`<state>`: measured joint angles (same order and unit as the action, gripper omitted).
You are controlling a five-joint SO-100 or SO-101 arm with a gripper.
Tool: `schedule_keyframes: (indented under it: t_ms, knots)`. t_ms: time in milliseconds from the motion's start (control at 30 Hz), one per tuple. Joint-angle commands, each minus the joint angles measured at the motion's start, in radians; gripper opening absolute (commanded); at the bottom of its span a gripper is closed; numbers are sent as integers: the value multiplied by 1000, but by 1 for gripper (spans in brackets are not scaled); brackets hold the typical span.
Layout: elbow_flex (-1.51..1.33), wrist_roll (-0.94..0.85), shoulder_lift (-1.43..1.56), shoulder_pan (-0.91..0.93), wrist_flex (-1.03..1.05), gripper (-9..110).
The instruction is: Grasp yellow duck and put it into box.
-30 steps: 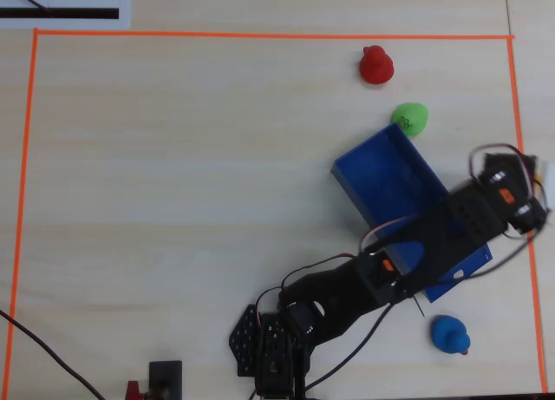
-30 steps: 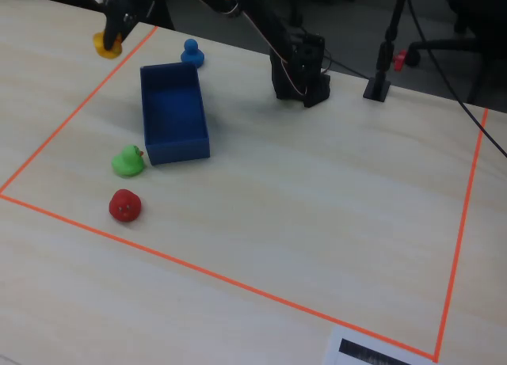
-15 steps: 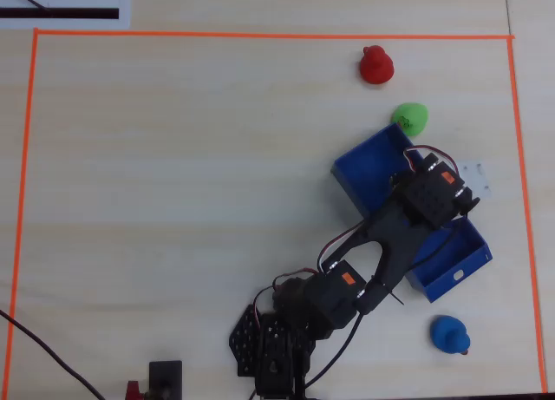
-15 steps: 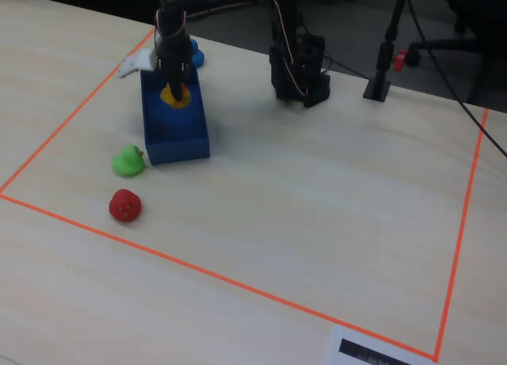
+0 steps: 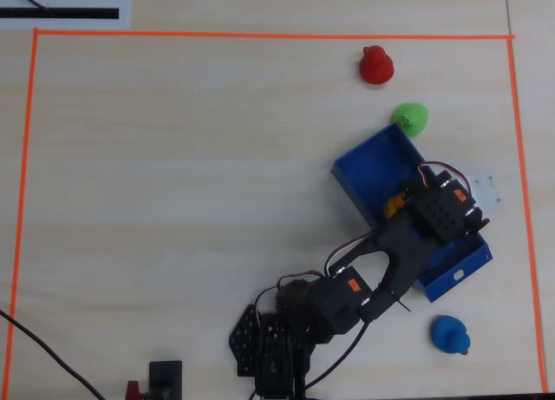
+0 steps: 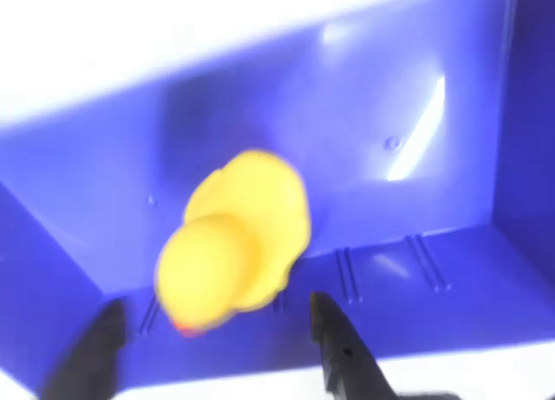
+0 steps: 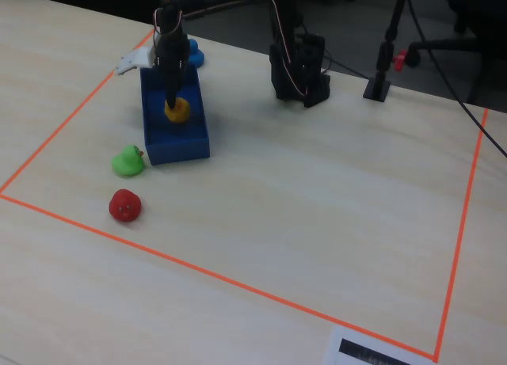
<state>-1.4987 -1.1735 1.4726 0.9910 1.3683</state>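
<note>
Inside the box (image 7: 152, 127) now sits the yellow duck (image 7: 177, 110), w/ the gripper (image 6: 217, 318) just above it. Half a sec ago the duck hung higher in the box, right under the fingers; a sec ago it was carried outside the box, beyond the orange tape line (image 7: 71, 104). So the arm has swung over and come down.

Wrist view: the duck (image 6: 232, 242) lies on the blue floor near a wall, orange beak toward the bottom of the view. The two dark fingers (image 6: 342, 348) stand apart, one each side, not pressing on it, so jaws look spread and holding nothing. Blurry, so whether the duck has settled can't be told.

Overhead view: the duck (image 5: 392, 204) shows only as a yellow bit by the arm's wrist, within the box walls (image 5: 364, 161).

Green duck (image 7: 127, 161) and red duck (image 7: 124, 205) sit outside the box, same spots as before; blue duck (image 5: 450, 334) too.

My read: the drop is done or nearly so. What's left is lifting the arm clear w/o knocking the duck or dragging the box.
</note>
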Motion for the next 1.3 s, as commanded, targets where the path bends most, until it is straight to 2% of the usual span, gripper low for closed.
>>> schedule_keyframes:
  t_ms: [0,100,167,300,400,467,633,800,1000,1267]
  knots:
    - [58,-6,57,2,-25,34]
    - [69,-3,67,8,-25,30]
    - [78,8,94,14,-40,16]
    - [18,2,264,0,-156,1]
    - [-120,-38,482,-91,-256,0]
    - [-232,-84,641,-202,-253,0]
    - [-558,-123,1003,-595,-167,0]
    - [-1039,-225,1361,-910,-224,0]
    - [-1425,-353,1651,-962,-192,0]
    - [-1603,-382,1836,-945,-106,0]
